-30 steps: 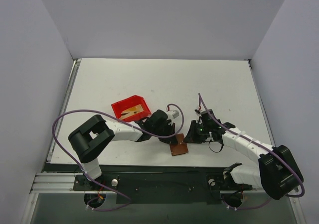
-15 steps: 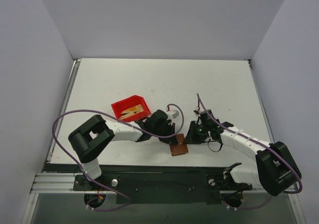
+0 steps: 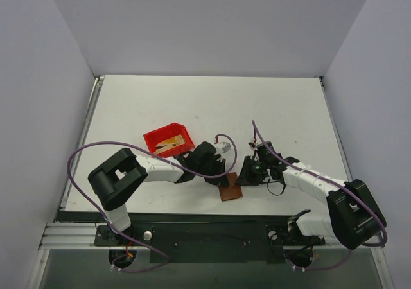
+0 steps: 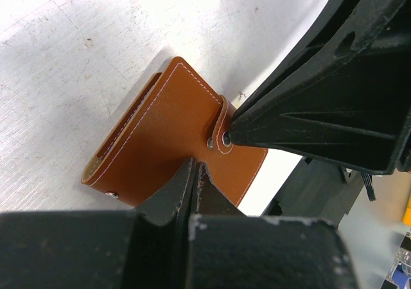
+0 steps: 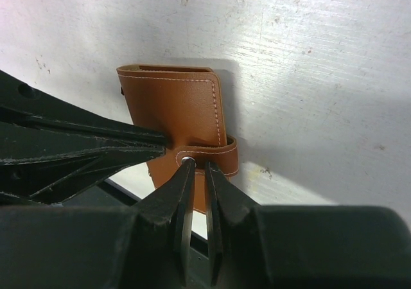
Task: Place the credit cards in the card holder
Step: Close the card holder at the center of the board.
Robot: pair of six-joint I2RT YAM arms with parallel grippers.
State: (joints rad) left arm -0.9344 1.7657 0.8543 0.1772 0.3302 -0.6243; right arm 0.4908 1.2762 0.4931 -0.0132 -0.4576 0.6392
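The card holder [image 3: 231, 192], a brown folded wallet, lies closed on the white table close to its near edge, between my two grippers. My left gripper [image 4: 194, 168] is shut, with its tips resting on the holder's cover [image 4: 160, 131]. In the right wrist view my right gripper [image 5: 198, 164] stands almost closed at the snap tab [image 5: 225, 153] that wraps the card holder [image 5: 183, 106], and the tab end sits under its tips. The credit cards [image 3: 169, 142], gold-tan, lie in the red bin, away from both grippers.
The red bin [image 3: 153, 139] stands left of the left gripper [image 3: 223, 180]. The right gripper [image 3: 243, 177] and its purple cable crowd the holder's right side. The table's front edge and the black rail run just below the holder.
The right arm has shifted slightly to the left. The card holder and the left arm stay where they were.
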